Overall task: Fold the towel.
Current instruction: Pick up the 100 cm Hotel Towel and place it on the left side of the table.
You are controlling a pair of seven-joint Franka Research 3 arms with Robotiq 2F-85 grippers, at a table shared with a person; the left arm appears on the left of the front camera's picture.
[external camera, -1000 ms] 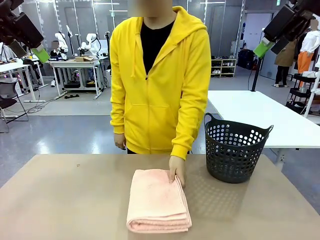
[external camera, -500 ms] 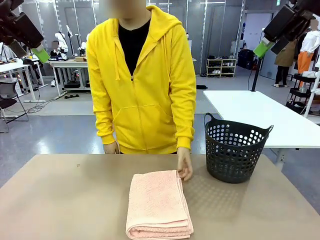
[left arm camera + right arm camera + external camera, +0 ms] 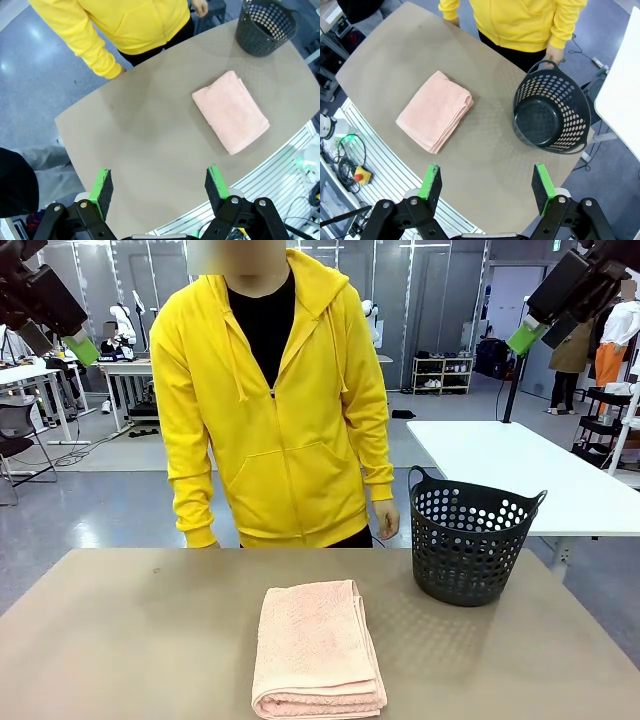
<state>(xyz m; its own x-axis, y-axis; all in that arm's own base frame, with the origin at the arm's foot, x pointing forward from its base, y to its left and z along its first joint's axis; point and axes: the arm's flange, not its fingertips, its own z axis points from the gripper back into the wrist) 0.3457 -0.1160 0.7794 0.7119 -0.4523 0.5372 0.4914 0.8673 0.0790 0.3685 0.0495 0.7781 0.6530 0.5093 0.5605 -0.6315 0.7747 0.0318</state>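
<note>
The light salmon-pink terry-cloth towel (image 3: pixel 318 650) is lying folded into a thick rectangle on the tan worktop (image 3: pixel 120 640), near its front edge and about the middle; its nearest fold is almost running off the bottom of the front view. Nothing is touching it. To its right, well apart, the black perforated plastic basket (image 3: pixel 472 540) is standing upright, and from above its inside is looking bare (image 3: pixel 540 117).

The person in the yellow zip hoodie (image 3: pixel 265 410) is standing at the far side. One hand (image 3: pixel 386 519) is hanging beside the basket's handle, off the worktop; the other is mostly hiding behind the worktop's far edge, so I cannot make out what it is doing.

Both arms are hanging high above the worktop. The left tool (image 3: pixel 159 189) is standing released, its green pads (image 3: pixel 102 185) wide apart with nothing between them. The right tool (image 3: pixel 487 190) is likewise released, holding nothing. In the front view each tool is cut off by the top corners, with just a green pad showing.
</note>
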